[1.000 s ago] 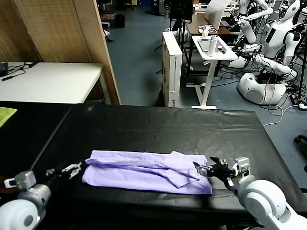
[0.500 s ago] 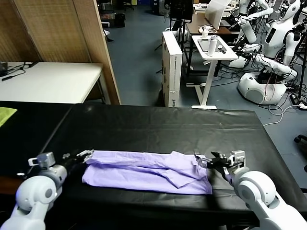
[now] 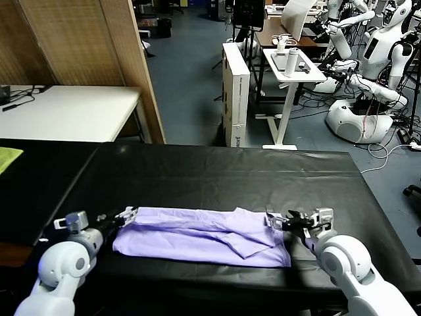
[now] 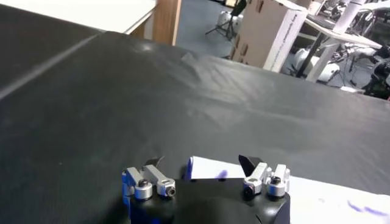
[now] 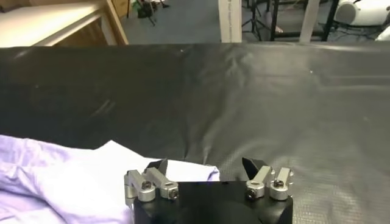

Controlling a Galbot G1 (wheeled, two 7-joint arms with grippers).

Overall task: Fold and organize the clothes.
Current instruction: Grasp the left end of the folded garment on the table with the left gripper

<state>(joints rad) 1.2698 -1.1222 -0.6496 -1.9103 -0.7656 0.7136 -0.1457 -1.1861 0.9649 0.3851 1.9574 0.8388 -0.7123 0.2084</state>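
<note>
The clothes are one lavender T-shirt (image 3: pixel 197 236), lying folded into a long band near the front of the black table (image 3: pixel 217 171). My left gripper (image 3: pixel 127 213) is low at the shirt's far left corner. In the left wrist view it (image 4: pixel 201 164) is open, with that cloth corner (image 4: pixel 210 169) between its fingers. My right gripper (image 3: pixel 276 222) is at the shirt's far right corner. In the right wrist view it (image 5: pixel 204 165) stands open around the corner (image 5: pixel 189 172), and more of the shirt (image 5: pixel 61 189) spreads off to one side.
A yellow-green cloth (image 3: pixel 8 158) lies at the table's far left edge. Beyond the table stand a white desk (image 3: pixel 72 112), a wooden partition (image 3: pixel 85 39), a white box (image 3: pixel 235 92), a small rolling stand (image 3: pixel 293 66) and other robots (image 3: pixel 368 72).
Both arms have moved in toward the shirt. The left gripper travelled forward and right to the far left corner, and the right gripper came down to the far right corner.
</note>
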